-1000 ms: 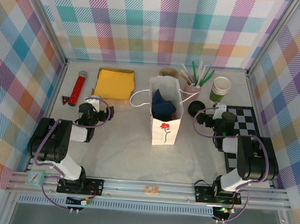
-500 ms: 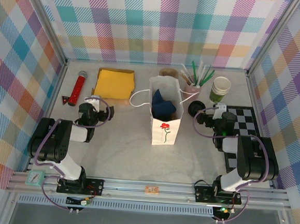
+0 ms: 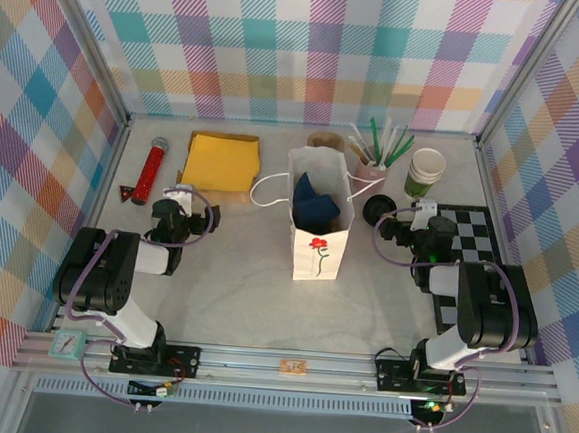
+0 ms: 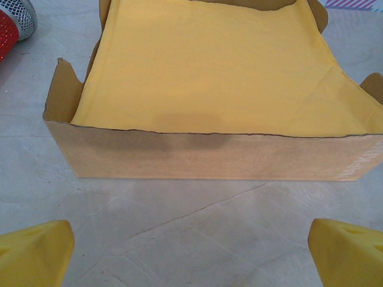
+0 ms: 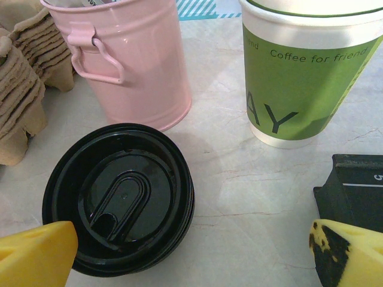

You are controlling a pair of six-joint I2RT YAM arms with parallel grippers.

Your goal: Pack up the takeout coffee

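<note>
Grippers first. Left gripper (image 4: 191,254) sits low over the table (image 3: 243,293) on the left, its yellow fingertips (image 4: 36,254) spread wide with nothing between them. Right gripper (image 5: 191,254) is on the right, jaws also wide apart and empty.

White paper bag (image 3: 319,229) stands upright between the two arms, with a red flower drawn on its near face and its handles flopped to the left and right. A dark blue thing (image 3: 316,204) fills the bag's mouth and hides what lies under it.

Takeout coffee: cannot tell where it is, as the bag's inside is covered.

A loose black lid (image 5: 119,197) lies flat on the table just ahead of the right gripper, toward its left finger, apart from the cups. The edge of a black checkered mat (image 5: 353,179) is by the right finger.

Just ahead of the left gripper is a shallow cardboard box (image 4: 209,156), its near wall facing the fingers and a yellow sheet (image 4: 209,72) lying in it. A red toy microphone (image 3: 153,169) lies left of the box.

Farther back on the right, a pink bucket (image 5: 137,60) stands just behind the lid, holding green and white straws (image 3: 381,141). A lidless green-and-cream cup stack (image 5: 299,78) stands upright to the right of the bucket. A stack of brown pulp holders (image 5: 21,89) is to the left of the bucket, near it.
</note>
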